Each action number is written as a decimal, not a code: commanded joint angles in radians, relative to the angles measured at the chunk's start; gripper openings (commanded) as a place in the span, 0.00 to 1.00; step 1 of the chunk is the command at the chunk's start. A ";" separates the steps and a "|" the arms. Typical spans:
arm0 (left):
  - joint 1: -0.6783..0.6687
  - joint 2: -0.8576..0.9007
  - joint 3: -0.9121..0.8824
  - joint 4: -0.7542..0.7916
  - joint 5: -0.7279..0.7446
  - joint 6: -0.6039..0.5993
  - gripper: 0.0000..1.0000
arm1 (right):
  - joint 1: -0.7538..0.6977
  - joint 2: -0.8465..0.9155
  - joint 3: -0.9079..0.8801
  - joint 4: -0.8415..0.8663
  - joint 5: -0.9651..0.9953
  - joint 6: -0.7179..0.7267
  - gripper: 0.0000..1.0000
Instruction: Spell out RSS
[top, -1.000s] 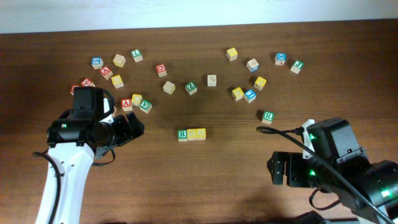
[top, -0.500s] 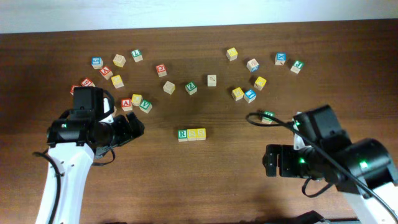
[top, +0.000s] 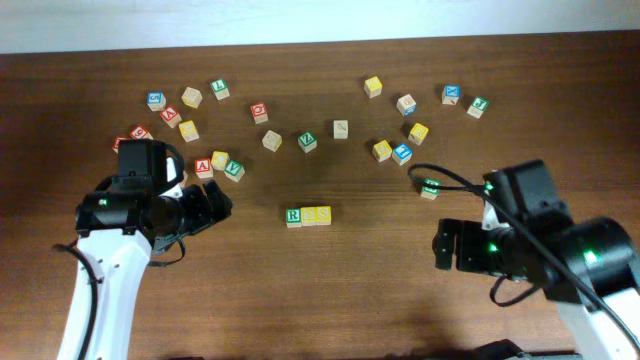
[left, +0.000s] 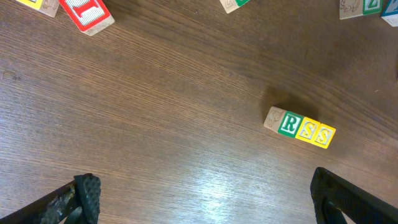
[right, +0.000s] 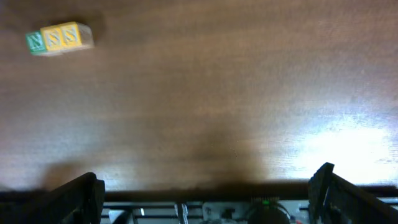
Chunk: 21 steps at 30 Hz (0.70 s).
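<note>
The left gripper (top: 212, 203) hung empty with its jaws wide, left of the row. In the middle, the R (top: 293, 216) and two S cubes (top: 315, 215) sat touching in a line that read RSS, well apart from the loose cubes (top: 307, 141) on the far side. The right gripper (top: 445, 258), also wide and empty, hovered at the near right. The spelling looked done. The next move probably called only for drawing both arms away without nudging the row.

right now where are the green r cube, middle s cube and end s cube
green R cube (left: 288, 123), left wrist view, green lettered face
middle S cube (left: 306, 130), left wrist view, yellow top face
end S cube (left: 324, 135), left wrist view, yellow top face
</note>
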<state>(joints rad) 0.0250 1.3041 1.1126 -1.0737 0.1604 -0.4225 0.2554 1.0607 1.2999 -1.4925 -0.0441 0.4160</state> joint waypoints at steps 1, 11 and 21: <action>0.004 -0.011 -0.001 -0.002 -0.004 0.005 0.99 | -0.009 -0.050 0.012 0.030 0.023 -0.092 0.98; 0.004 -0.010 -0.001 -0.002 -0.004 0.005 0.99 | -0.009 -0.295 -0.179 0.282 0.019 -0.167 0.98; 0.004 -0.010 -0.001 -0.002 -0.004 0.005 0.99 | -0.010 -0.626 -0.586 0.631 -0.006 -0.177 0.98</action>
<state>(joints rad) 0.0250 1.3041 1.1126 -1.0740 0.1600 -0.4225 0.2539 0.5148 0.8177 -0.9195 -0.0387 0.2520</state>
